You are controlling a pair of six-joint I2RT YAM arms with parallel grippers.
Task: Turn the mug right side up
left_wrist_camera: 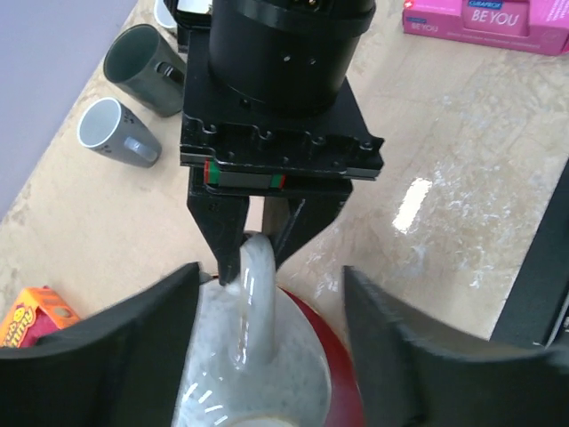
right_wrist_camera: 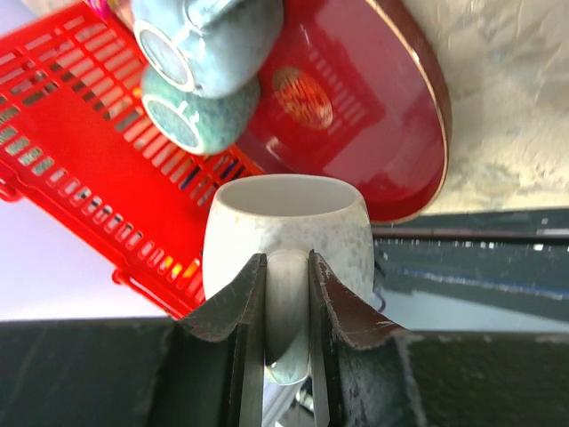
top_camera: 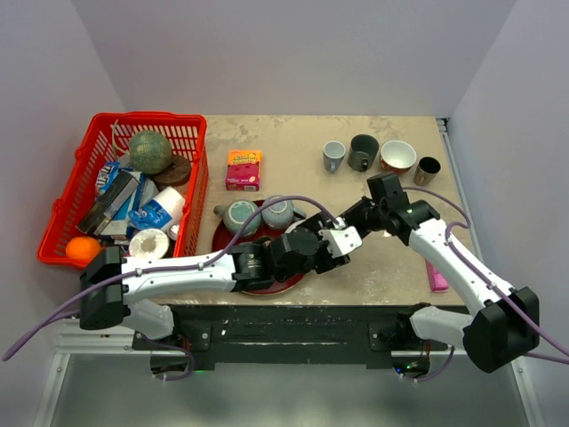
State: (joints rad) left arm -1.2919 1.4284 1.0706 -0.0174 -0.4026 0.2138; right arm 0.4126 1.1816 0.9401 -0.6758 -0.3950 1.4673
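A white speckled mug [right_wrist_camera: 284,227] hangs in the air over the right edge of the dark red tray [right_wrist_camera: 391,133], tipped on its side. My right gripper [right_wrist_camera: 286,302] is shut on its handle, one finger on each side. In the left wrist view the mug [left_wrist_camera: 267,365] sits between my left gripper's [left_wrist_camera: 267,347] wide-open fingers [left_wrist_camera: 107,356]. A gap shows on the right side, where the tray [left_wrist_camera: 342,374] is seen. In the top view the two grippers meet at the mug [top_camera: 340,240], with the left gripper [top_camera: 322,251] beside the right gripper [top_camera: 354,224].
Two blue-green cups [top_camera: 238,216] [top_camera: 277,212] stand upside down on the tray [top_camera: 220,242]. A red basket [top_camera: 107,142] of items stands at the left. At the back are an orange-pink box [top_camera: 243,169], two mugs [top_camera: 333,156] [top_camera: 363,152], a bowl [top_camera: 397,157] and a dark cup [top_camera: 428,170]. A pink item [top_camera: 437,276] lies front right.
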